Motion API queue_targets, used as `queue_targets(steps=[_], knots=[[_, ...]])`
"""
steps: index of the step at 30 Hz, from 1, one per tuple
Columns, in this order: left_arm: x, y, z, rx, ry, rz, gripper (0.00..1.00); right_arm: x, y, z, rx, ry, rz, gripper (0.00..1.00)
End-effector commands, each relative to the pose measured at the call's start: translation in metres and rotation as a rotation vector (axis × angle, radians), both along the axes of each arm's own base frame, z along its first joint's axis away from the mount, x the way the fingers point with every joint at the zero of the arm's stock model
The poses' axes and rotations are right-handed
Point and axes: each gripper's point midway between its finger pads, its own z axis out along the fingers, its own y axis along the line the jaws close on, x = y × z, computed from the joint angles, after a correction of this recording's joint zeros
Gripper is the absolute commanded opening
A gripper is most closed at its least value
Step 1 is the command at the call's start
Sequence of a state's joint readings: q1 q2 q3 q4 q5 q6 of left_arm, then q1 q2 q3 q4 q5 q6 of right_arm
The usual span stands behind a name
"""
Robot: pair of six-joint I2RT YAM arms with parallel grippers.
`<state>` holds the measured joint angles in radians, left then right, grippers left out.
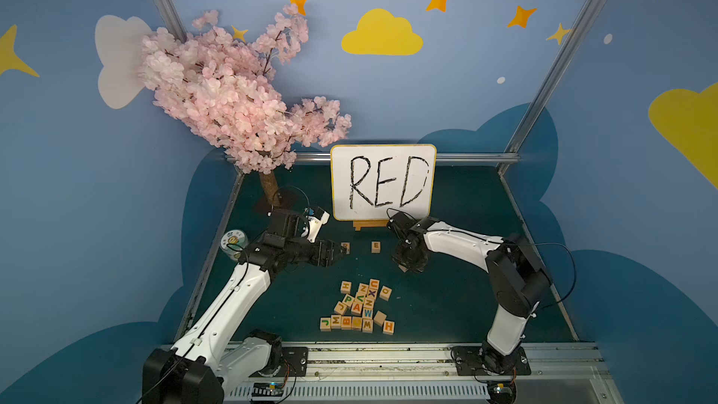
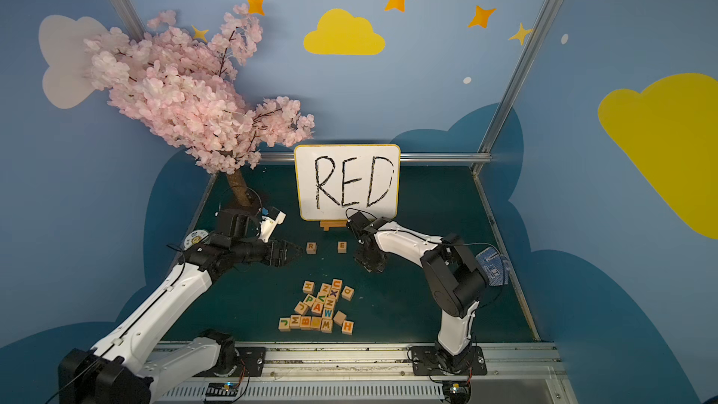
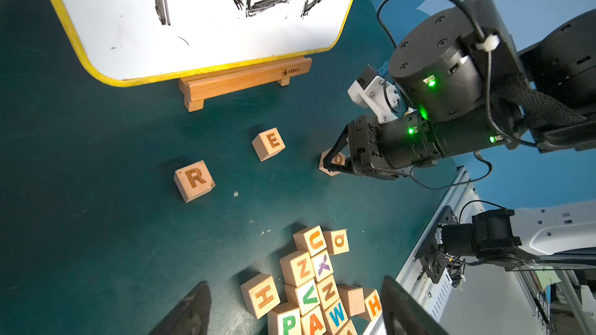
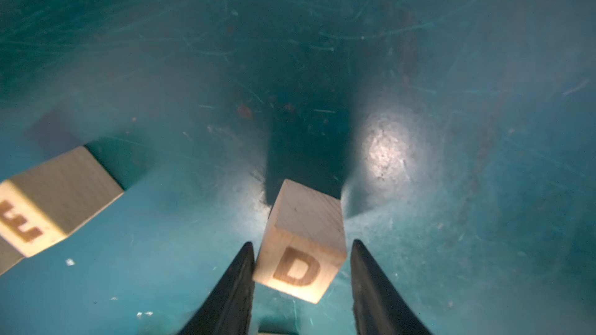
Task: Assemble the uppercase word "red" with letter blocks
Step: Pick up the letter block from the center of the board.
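The dark green desk (image 1: 466, 305), scuffed and scratched, carries three blocks in a row across its middle, each apart: R block (image 2: 311, 247), E block (image 1: 375, 246), D block (image 4: 301, 252). Nearer the front lies a heap of letter blocks (image 1: 361, 307), many touching. At the back stand a wooden easel (image 1: 371, 224) bearing the whiteboard (image 1: 382, 182) and a tree trunk (image 1: 269, 188); a round reel (image 1: 233, 242) sits at the left edge

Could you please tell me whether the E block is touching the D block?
Apart. The left wrist view shows bare green mat between the E block and the D block.
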<state>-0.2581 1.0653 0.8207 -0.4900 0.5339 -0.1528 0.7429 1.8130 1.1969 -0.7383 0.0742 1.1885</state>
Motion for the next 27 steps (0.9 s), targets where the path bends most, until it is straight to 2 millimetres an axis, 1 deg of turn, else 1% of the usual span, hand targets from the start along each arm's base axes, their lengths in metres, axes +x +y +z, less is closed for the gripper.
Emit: queue_targets(steps=[1, 12, 14, 17, 19, 20, 22, 23, 27], knots=[[-0.0051, 0.0011, -0.002, 0.011, -0.008, -0.012, 0.81, 0.0066, -0.0005, 0.0032, -0.018, -0.013, 0.002, 0.47], [-0.0056, 0.0015, -0.0027, 0.014, -0.006, -0.011, 0.81, 0.0064, -0.0048, -0.0009, -0.039, 0.0, 0.01, 0.44], [-0.0054, 0.0017, -0.003, 0.015, -0.006, -0.01, 0.81, 0.0071, -0.0055, -0.0013, -0.04, 0.0, 0.015, 0.42], [-0.0054, 0.0018, -0.0035, 0.016, -0.005, -0.01, 0.81, 0.0074, -0.0078, -0.0006, -0.052, 0.007, 0.033, 0.36], [-0.0053, 0.0018, -0.0037, 0.017, -0.004, -0.01, 0.81, 0.0077, -0.0091, 0.0001, -0.06, 0.012, 0.058, 0.3], [-0.0053, 0.0018, -0.0043, 0.017, -0.002, -0.01, 0.81, 0.0075, -0.0097, 0.0003, -0.067, 0.016, 0.066, 0.29], [-0.0048, 0.002, -0.0047, 0.02, -0.001, -0.009, 0.81, 0.008, -0.0093, -0.0005, -0.071, 0.019, 0.096, 0.3], [-0.0049, 0.0019, -0.0051, 0.02, 0.001, -0.01, 0.81, 0.0076, -0.0087, -0.0012, -0.073, 0.024, 0.108, 0.31], [-0.0041, 0.0019, -0.0056, 0.022, 0.002, -0.009, 0.81, 0.0079, -0.0065, -0.0049, -0.085, 0.057, 0.151, 0.42]])
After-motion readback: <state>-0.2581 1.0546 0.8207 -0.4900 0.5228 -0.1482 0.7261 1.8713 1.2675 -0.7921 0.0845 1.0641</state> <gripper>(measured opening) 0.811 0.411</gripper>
